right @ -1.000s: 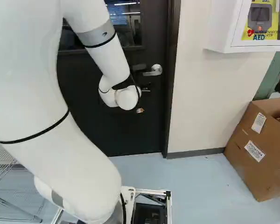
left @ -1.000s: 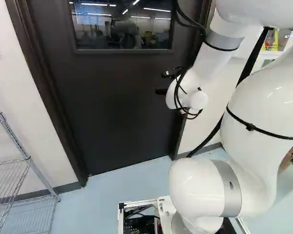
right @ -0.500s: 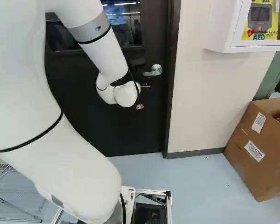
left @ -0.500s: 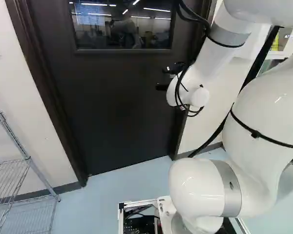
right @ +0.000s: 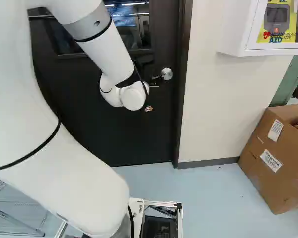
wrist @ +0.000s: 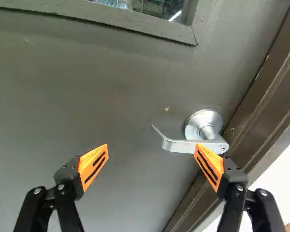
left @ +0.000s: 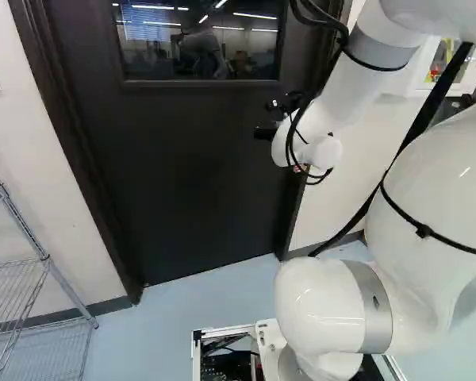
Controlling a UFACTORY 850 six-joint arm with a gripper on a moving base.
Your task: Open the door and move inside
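At the end of my arm, the black gripper [left: 271,119] shows in front of the dark door [left: 182,175] in the left base view. The door is closed in its frame. In the wrist view the gripper [wrist: 152,149] stands open, its orange-padded fingers wide apart. A silver lever handle [wrist: 181,146] lies ahead; its free end points into the space between the fingers, and one fingertip overlaps the lever near its round mount. Whether they touch, I cannot tell. The same handle [right: 166,74] is partly covered by the gripper in the right base view.
A wire shelf [left: 44,262] stands left of the door. Right of the door frame [right: 183,84] are a pale wall [right: 213,109], a white wall cabinet [right: 233,29] and a cardboard box [right: 268,163] on the floor.
My arm has shifted: its wrist sits slightly higher in both base views, and the gripper now overlaps the handle in the right base view. The base and door have not moved.
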